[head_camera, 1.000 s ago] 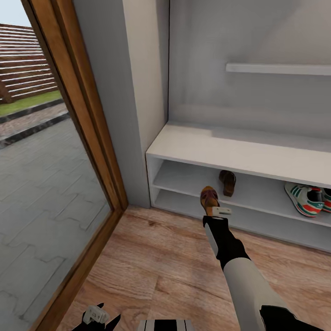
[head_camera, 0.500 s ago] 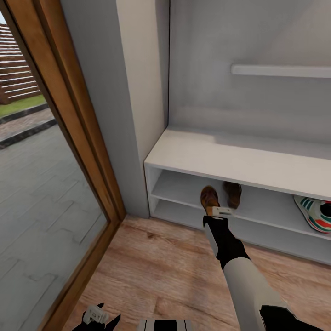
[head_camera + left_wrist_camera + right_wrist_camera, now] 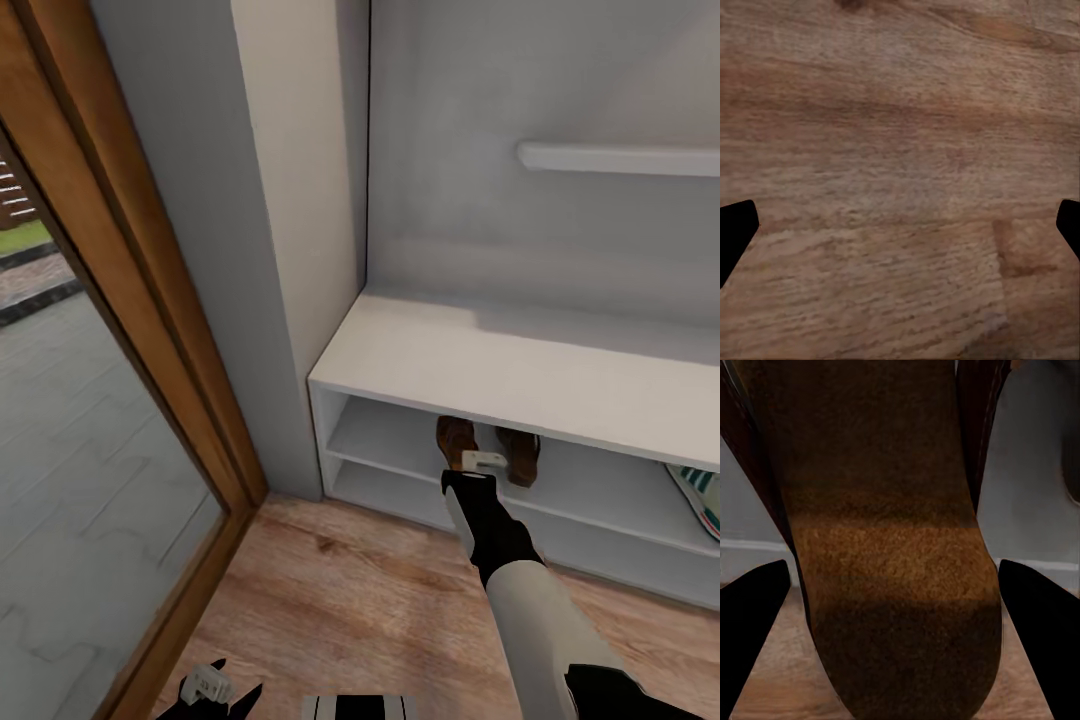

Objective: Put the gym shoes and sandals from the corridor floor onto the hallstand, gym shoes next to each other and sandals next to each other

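At the white hallstand's upper open shelf, the right claw grips a flat brown leather-look sandal by its heel end; it looks light, stiff-soled, easily tilted.

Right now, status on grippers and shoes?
Right gripper shut on sandal, reaching into hallstand upper shelf, beside second sandal. Left gripper open over floor. Gym shoe already shelved. Nothing blocking.
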Motion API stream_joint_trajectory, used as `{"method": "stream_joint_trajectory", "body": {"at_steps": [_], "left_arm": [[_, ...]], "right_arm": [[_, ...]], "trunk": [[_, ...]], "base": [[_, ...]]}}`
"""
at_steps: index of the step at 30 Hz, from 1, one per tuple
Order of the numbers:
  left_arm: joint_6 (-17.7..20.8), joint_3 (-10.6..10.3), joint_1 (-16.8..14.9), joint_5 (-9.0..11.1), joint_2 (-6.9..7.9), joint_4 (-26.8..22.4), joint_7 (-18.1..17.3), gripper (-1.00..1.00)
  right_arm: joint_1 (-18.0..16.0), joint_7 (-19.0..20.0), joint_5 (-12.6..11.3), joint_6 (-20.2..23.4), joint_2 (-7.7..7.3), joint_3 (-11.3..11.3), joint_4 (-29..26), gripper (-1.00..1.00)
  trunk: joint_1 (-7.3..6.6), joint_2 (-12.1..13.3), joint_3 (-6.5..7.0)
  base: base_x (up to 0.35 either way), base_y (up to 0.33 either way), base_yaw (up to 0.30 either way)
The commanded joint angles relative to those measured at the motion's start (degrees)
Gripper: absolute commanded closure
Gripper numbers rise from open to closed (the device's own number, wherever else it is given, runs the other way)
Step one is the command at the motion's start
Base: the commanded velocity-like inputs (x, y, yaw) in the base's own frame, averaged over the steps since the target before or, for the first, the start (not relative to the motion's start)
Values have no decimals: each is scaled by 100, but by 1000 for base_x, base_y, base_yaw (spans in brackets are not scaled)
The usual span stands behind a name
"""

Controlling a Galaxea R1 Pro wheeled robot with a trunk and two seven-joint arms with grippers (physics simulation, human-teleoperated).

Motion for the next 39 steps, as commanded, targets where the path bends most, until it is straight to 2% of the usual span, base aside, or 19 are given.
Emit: {"method": "stream_joint_trajectory", "body": {"at_steps": [1,8,17,39], "left_arm": [[-23,43,-4,-62,-10,1,-30,-100],[-20,41,-4,-65,-14,1,-30,-100],[-20,42,-4,-63,-14,2,-30,-100],[-28,43,-4,-60,-14,1,-30,-100]], "right_arm": [[-3,20,62,43,7,-21,-4,100],[-3,20,62,43,7,-21,-1,100],[-3,20,62,43,7,-21,6,100],[-3,20,62,43,7,-21,10,100]], "trunk": [[2,-2,-5],[2,-2,-5],[2,-2,-5],[2,-2,-5]], "base": [[335,0,0],[224,0,0],[31,-11,-149],[22,0,-3]]}}
